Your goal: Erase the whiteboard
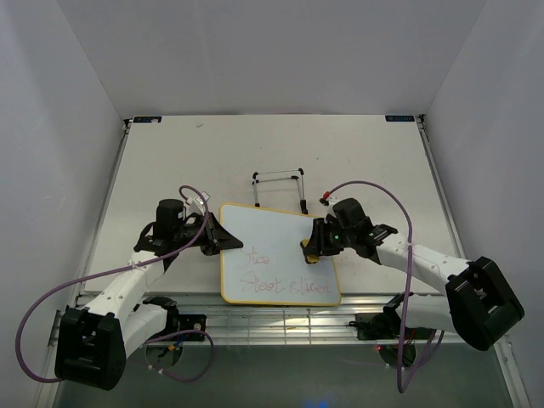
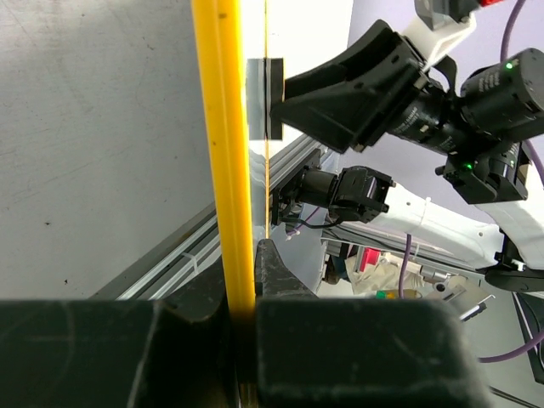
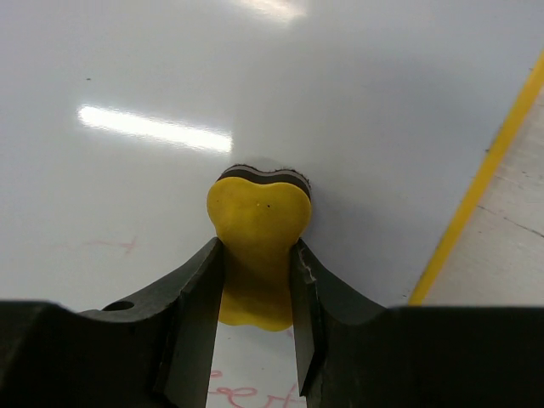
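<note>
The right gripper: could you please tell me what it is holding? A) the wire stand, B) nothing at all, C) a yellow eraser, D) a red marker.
C: in the right wrist view the right gripper is clamped on the yellow eraser, whose dark pad sits against the whiteboard.

- Left arm (image 1: 123, 291): white shells, chunky black joint blocks.
- Right arm (image 1: 425, 265): same white-and-black build.
- Purple cables (image 1: 410, 255) looping off both arms.
- Fingers (image 3: 191, 327): matte black wedges, edges a bit scuffed.
- Green lights (image 2: 510, 65) glowing on the right arm's black wrist housing.
</note>
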